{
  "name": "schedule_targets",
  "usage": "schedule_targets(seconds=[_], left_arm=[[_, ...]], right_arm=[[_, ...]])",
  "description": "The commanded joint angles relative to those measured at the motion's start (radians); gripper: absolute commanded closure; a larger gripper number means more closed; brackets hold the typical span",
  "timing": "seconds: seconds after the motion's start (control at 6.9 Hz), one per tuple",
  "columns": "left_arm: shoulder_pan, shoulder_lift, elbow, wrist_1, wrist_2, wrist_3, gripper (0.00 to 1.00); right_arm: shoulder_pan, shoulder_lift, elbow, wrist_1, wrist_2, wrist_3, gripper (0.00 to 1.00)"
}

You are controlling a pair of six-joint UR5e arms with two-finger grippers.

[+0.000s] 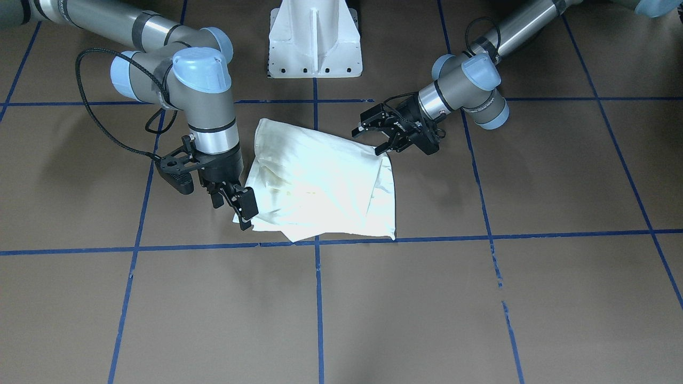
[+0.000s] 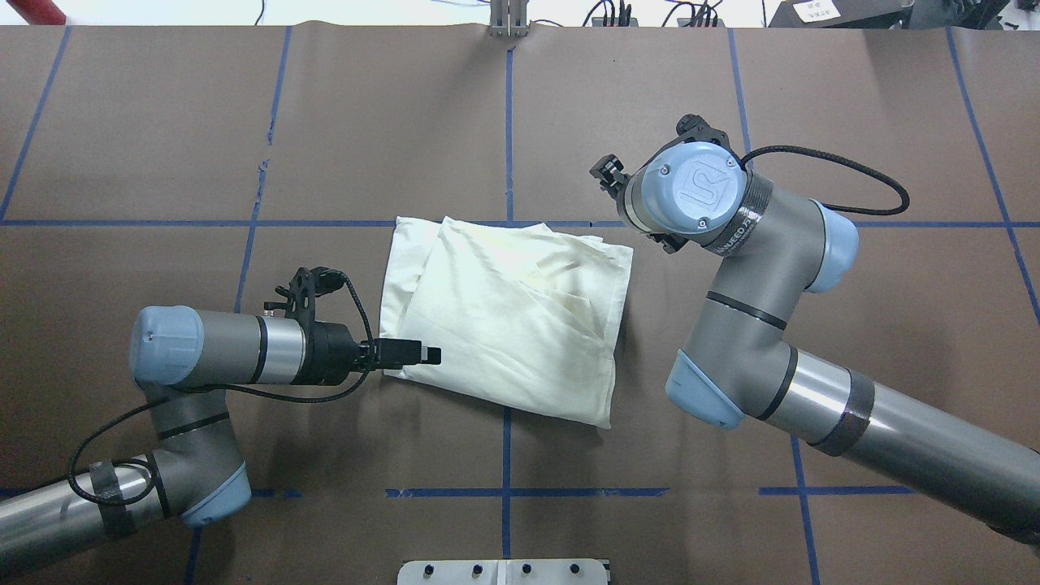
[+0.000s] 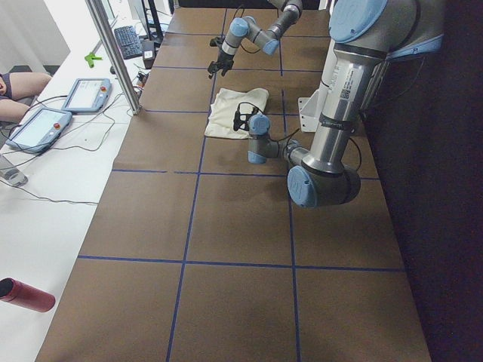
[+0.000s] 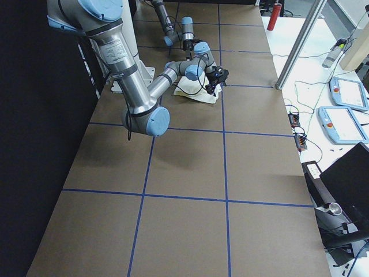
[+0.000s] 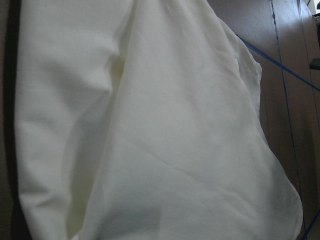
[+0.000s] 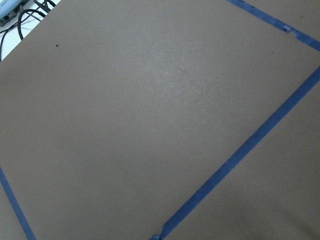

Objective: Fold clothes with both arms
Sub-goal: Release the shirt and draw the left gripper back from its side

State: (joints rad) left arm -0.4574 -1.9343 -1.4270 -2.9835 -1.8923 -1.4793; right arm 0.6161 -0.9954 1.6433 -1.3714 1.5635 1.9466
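The cream shirt [image 2: 504,317] lies folded into a rough rectangle at the centre of the overhead view, plain side up. It rests on the brown worktop [image 2: 162,122], which is crossed by blue tape lines [image 2: 508,122]. The left pincer [image 1: 372,140], centre right in the front view, slants down with its 2 fingers apart at a corner of the shirt. Cream cloth fills its wrist view. The right pincer [image 1: 233,213], centre left in the front view, points down by the opposite corner with its fingers apart. Whether it touches the cloth I cannot tell; its wrist view shows worktop, tape and a few cables. A white stand [image 1: 315,42] sits at top centre.
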Motion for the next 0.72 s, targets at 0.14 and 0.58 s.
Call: schedule_targets(seconds=[0.14,0.58], left_arm=[[-0.039,-0.002,-0.015,0.042,-0.01,0.011,0.0],[-0.14,-0.003,-0.238,0.408,-0.088,0.138,0.0]], right_arm=[[0.002,0.001,0.021,-0.003,0.01,-0.041,0.0],[0.094,-0.073,0.107,-0.018,0.186,-0.292,0.0]])
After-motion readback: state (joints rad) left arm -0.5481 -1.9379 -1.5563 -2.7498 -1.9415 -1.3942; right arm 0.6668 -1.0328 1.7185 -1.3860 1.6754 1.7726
